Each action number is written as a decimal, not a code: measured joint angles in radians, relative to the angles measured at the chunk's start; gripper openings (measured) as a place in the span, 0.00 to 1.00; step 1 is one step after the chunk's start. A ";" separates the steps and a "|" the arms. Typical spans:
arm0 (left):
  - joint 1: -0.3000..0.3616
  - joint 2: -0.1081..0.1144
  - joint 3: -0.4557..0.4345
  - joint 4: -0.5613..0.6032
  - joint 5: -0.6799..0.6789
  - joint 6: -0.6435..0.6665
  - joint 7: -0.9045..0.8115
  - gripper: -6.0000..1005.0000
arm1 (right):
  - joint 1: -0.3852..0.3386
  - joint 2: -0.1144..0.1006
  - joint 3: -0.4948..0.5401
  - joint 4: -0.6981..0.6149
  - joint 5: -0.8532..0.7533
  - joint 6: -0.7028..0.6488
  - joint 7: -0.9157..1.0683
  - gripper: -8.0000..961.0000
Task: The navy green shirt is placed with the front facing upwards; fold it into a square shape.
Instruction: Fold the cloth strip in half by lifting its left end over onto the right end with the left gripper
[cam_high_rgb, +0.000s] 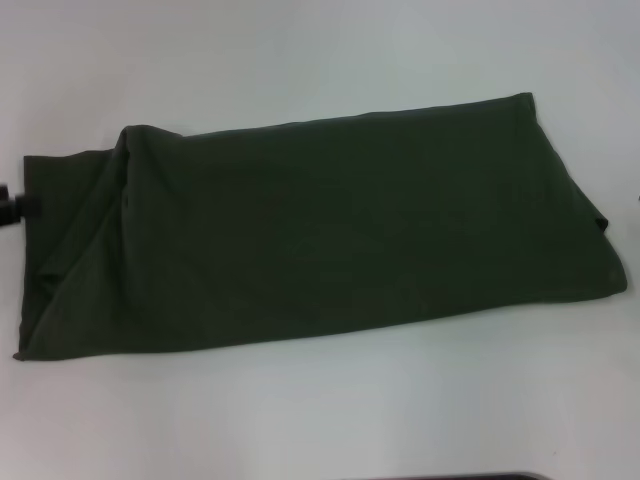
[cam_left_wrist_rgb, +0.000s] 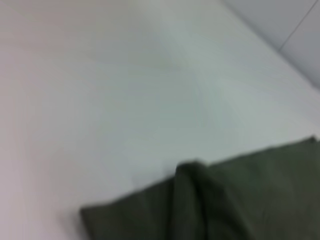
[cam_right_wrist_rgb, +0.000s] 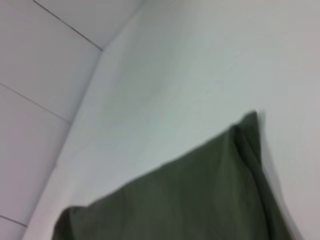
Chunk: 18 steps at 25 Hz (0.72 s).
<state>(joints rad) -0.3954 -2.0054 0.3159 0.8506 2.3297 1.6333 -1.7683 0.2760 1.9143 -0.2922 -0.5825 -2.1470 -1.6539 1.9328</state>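
One navy green shirt (cam_high_rgb: 320, 220), folded into a long band, lies on the white table (cam_high_rgb: 320, 420); left gripper (cam_high_rgb: 12, 205) at its edge, finger state unclear.

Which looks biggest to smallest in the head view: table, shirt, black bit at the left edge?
1. white table
2. navy green shirt
3. left gripper, mostly cut off by the frame, so its true size is unsure

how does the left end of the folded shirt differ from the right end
In the head view, the left end of the navy green shirt is bunched, with a raised fold and diagonal creases; the right end lies flatter and smoother. The left end's edge runs fairly straight; the right end's is rounded, with a layer peeking out. A dark part of the left tool sits beside the left end; the right tool is near the right end, out of that view. Both rest on the white table.
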 joint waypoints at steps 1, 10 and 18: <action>0.000 -0.001 0.000 0.000 -0.022 0.000 0.000 0.66 | 0.005 0.000 0.020 -0.003 0.004 -0.013 -0.007 0.95; 0.001 -0.007 0.000 -0.049 -0.239 -0.013 0.006 0.65 | 0.077 0.032 0.059 0.000 0.128 -0.067 -0.121 0.95; -0.009 -0.033 -0.002 -0.095 -0.366 -0.029 0.011 0.66 | 0.166 0.050 0.034 -0.005 0.125 -0.045 -0.176 0.95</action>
<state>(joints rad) -0.4047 -2.0388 0.3144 0.7556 1.9639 1.6040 -1.7573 0.4417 1.9644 -0.2578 -0.5871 -2.0224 -1.6987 1.7573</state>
